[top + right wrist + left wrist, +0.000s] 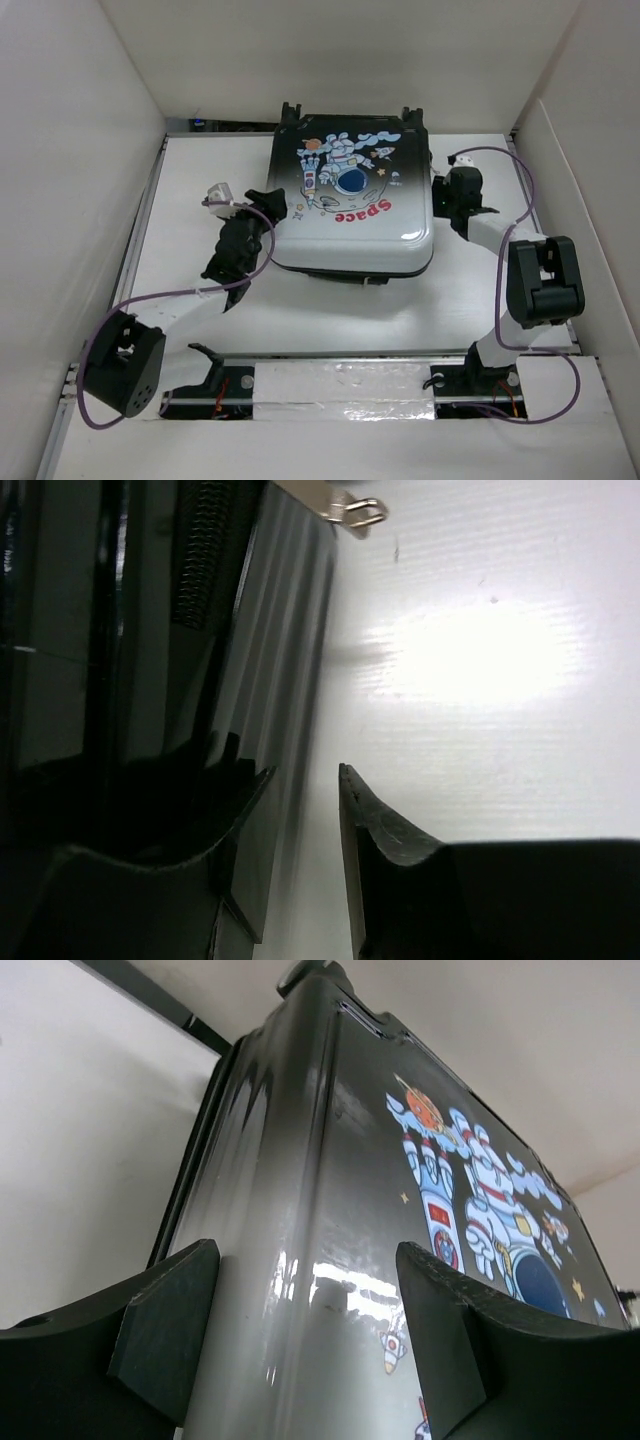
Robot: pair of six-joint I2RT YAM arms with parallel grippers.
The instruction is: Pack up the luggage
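Top external view: the small hard-shell suitcase (350, 200), glossy black fading to white with a cartoon astronaut and red "Space" text, lies shut and flat in the middle of the white tabletop (200, 300). My left gripper (305, 1300) sits at its left edge, jaws spread wide with the shell's rounded edge between them; can't tell if the pads actually touch. My right gripper (305, 775) is low beside its right side, jaws parted a bit and pinching nothing, with a silver zipper pull (355, 508) just ahead.

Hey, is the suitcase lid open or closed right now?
Closed: the luggage lies flat, printed shell up, no lining showing. Whether it is zipped, cannot tell.
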